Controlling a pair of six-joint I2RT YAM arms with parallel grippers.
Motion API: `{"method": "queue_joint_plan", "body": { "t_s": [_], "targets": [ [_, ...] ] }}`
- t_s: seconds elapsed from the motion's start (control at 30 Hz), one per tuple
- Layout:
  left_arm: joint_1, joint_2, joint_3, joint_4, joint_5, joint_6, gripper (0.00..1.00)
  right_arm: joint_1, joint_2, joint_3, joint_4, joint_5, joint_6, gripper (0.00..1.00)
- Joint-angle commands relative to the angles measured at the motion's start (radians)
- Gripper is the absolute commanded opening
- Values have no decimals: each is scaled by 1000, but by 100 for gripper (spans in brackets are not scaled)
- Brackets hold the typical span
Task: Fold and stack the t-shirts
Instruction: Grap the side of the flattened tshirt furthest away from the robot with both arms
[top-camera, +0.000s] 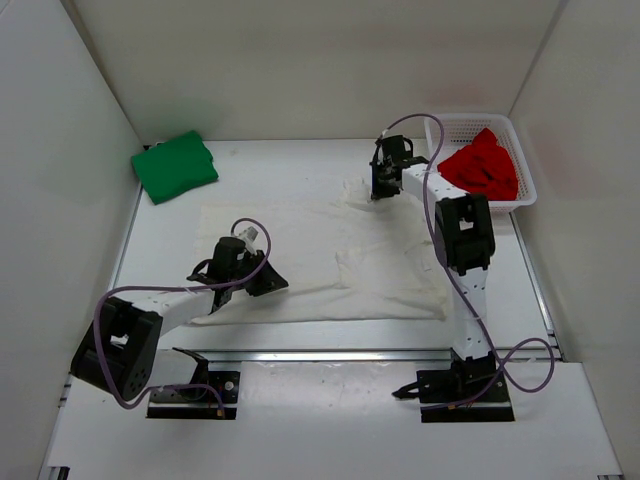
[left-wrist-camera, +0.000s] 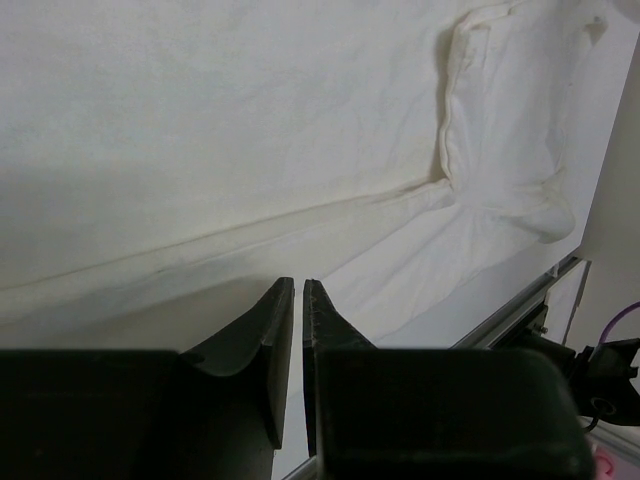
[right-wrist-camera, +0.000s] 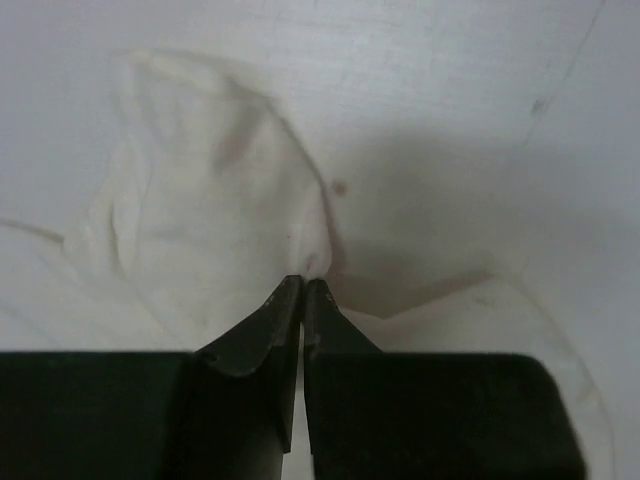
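While the large white t-shirt (top-camera: 320, 255) of soft cloth lies spread flat across the middle of the pale table (top-camera: 290, 165), we see from above the bright green t-shirt (top-camera: 175, 166) folded at the far left corner and the bright red t-shirt (top-camera: 482, 165) heaped in the white plastic mesh basket (top-camera: 527, 192) at the far right. The left gripper (top-camera: 268, 282) sits at the white shirt's near left edge and the right gripper (top-camera: 380, 190) at its far edge. From the left wrist, the left gripper (left-wrist-camera: 298, 285) shows its jaws nearly together, a thin slit between them, low over the hem. We cannot tell whether cloth is nipped there. If it is not, we judge that only one side would lift and the fold would skew. From the right wrist, the right gripper (right-wrist-camera: 303, 282) is clamped on a small peak of the white t-shirt (right-wrist-camera: 190, 220). So slight a pinch could slip free, or catch one layer only and leave the other dragging in wrinkles. We count three t-shirts, one of each colour, one basket and two grippers.
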Motion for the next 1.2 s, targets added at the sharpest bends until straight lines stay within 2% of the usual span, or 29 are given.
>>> {"method": "queue_joint_plan", "body": {
  "t_s": [0.0, 0.13, 0.27, 0.33, 0.4, 0.47, 0.5, 0.63, 0.73, 0.87, 0.97, 1.17],
  "targets": [
    [-5, 7, 14, 37, 21, -1, 20, 85, -220, -111, 20, 164, -34, 0],
    [0, 9, 11, 47, 36, 0, 20, 181, -364, -356, 90, 222, 20, 6],
    [-3, 9, -1, 49, 33, -6, 20, 236, -469, -590, 156, 175, 81, 8],
    [3, 7, -2, 54, 38, -1, 20, 272, -532, -676, 197, 175, 89, 21],
    [-2, 2, -4, 55, 35, 0, 20, 305, -614, -754, 213, 176, 89, 25],
    [6, 1, -9, 64, 35, -13, 20, 306, -665, -779, 221, 150, 80, 32],
    [4, 1, -9, 67, 30, -15, 20, 293, -697, -780, 219, 144, 84, 32],
    [7, 1, 1, 63, 32, -15, 20, 162, -756, -762, 265, 35, 118, 36],
    [18, -10, 2, 48, 26, -17, 20, 71, -719, -762, 325, 26, 144, 34],
    [17, -16, 5, 49, 21, -12, 20, 11, -626, -744, 374, -116, 171, 33],
    [20, -8, 1, 57, 21, -15, 20, 8, -583, -745, 403, -184, 191, 32],
    [0, 6, 7, 58, 27, -18, 20, 100, -465, -650, 360, -157, 166, 32]
  ]
}}
